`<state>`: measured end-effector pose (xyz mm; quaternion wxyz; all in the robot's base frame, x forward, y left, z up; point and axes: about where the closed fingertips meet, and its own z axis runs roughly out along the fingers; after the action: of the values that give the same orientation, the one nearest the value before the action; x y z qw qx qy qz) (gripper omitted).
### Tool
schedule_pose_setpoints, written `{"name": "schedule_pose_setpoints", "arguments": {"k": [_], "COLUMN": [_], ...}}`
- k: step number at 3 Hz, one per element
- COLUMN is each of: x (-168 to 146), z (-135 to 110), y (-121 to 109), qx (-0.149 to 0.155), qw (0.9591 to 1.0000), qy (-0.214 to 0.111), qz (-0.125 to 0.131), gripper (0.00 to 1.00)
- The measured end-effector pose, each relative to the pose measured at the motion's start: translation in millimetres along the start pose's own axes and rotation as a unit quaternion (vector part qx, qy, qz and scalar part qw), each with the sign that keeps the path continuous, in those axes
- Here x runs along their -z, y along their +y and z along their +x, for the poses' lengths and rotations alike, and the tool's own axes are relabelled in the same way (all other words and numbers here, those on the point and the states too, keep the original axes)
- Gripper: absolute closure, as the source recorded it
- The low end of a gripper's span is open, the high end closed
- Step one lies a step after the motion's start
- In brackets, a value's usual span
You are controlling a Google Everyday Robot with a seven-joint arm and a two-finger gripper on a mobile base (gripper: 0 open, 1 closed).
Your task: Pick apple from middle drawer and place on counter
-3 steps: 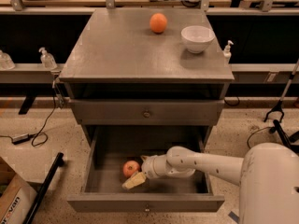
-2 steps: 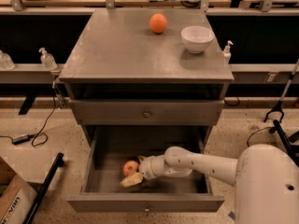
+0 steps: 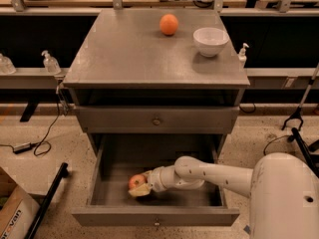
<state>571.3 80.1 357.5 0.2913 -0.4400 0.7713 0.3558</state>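
- So the middle drawer (image 3: 112,180) is hanging wide open at the bottom centre of the frame, pulled out toward the camera. Its little round knob (image 3: 156,223) is showing on the front panel.
- The apple (image 3: 135,181) is sitting on the drawer floor, left of centre and toward the front. It's looking reddish with a paler patch.
- The end effector (image 3: 141,188) is lying down inside the drawer, right up against the apple on its right and lower side, with a tan bit poking out just beneath the fruit.
- Honestly, I can't tell whether the end effector is clamping the apple or just leaning on it.
- The white arm (image 3: 214,174) is reaching in from the lower right and running leftward across the drawer. The big rounded robot body (image 3: 286,198) is filling the lower right corner.
- Up top, the desk (image 3: 129,51) is carrying an orange (image 3: 169,24) near its back edge. A white bowl (image 3: 211,41) is sitting to the right of it, close but not touching.
- The upper drawer (image 3: 199,120) is sitting shut between the desk and the open one.
- A pump bottle (image 3: 50,62) is standing on the ledge at the left, and another one (image 3: 242,54) is peeking out just past the desk's right edge.
- In the lower left, a cardboard box (image 3: 12,215) is sitting in the corner, and a black bar (image 3: 47,203) is lying slantwise on the speckled floor beside it.
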Motion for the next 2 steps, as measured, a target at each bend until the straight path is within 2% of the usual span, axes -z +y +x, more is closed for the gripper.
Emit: {"name": "schedule_pose_setpoints", "arguments": {"k": [1,2], "x": [21.4,62.7], "z": [-26.9,-57.6], "y": [13.2,24.9], "qx": [0.023,0.048], "qw": [0.9997,0.9987], "qy": [-0.009,-0.014], "qz": [-0.007,-0.003], "gripper": [0.96,1.0]}}
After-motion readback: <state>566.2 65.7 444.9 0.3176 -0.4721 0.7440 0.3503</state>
